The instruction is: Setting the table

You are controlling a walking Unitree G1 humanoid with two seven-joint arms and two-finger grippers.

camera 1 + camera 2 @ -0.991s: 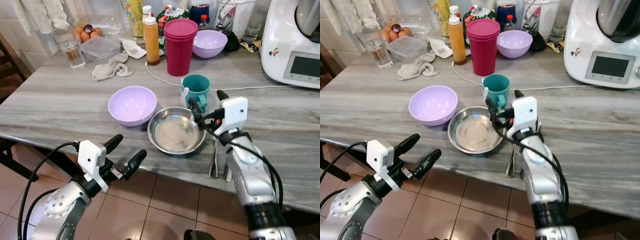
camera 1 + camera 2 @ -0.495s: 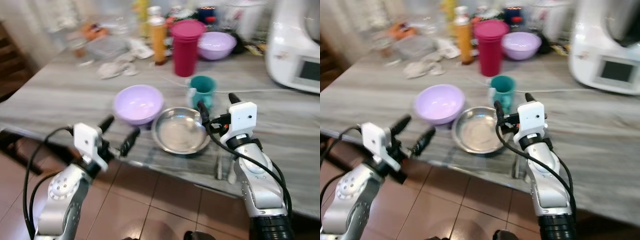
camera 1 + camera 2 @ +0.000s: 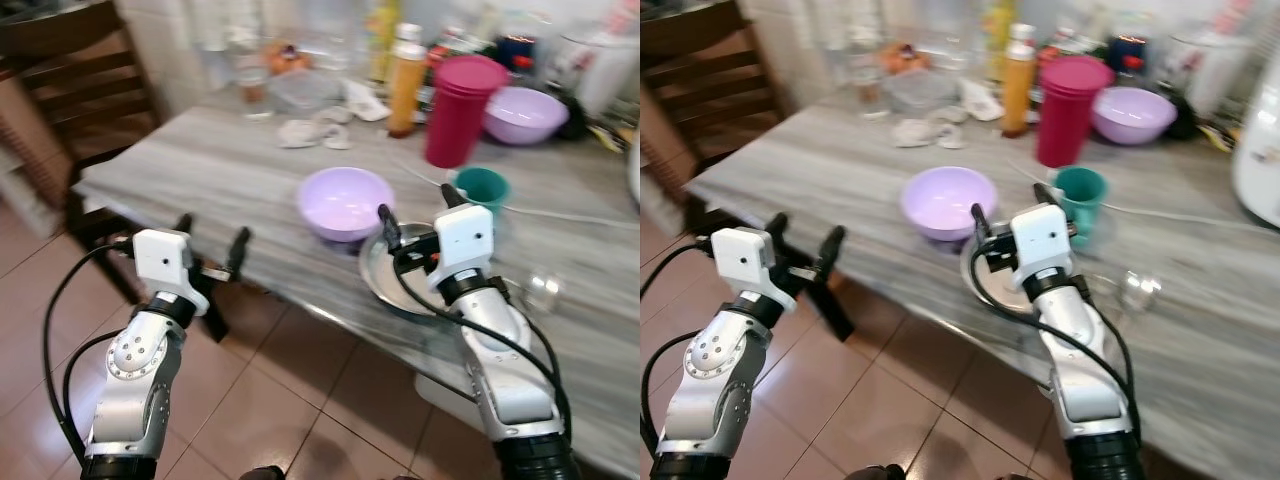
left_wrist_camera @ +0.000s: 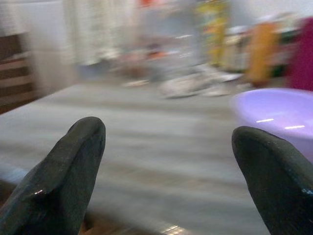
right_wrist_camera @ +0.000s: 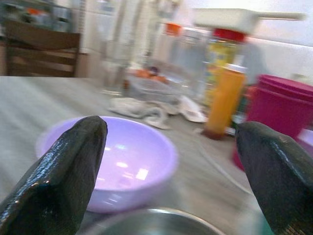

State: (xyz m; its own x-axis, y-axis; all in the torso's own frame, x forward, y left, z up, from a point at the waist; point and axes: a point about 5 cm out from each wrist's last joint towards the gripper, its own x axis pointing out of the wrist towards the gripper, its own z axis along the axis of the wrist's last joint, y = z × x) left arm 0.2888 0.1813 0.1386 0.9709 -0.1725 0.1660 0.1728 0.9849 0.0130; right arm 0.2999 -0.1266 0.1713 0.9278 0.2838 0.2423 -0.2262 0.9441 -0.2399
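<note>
Fingers spread and nothing held, the left gripper [image 3: 212, 248] is raised just off the front edge of the grey table [image 3: 200, 170], over the tiled floor [image 3: 270, 410]. A lilac bowl [image 3: 345, 202] is seen near the front edge, with a steel bowl [image 3: 385, 285] touching or just beside it toward the right. The right gripper [image 3: 415, 212], likewise parted and empty, is held above the steel bowl's rim. A teal mug [image 3: 483, 187] stands just behind, and stacked magenta cups [image 3: 457, 110] are set farther back.
</note>
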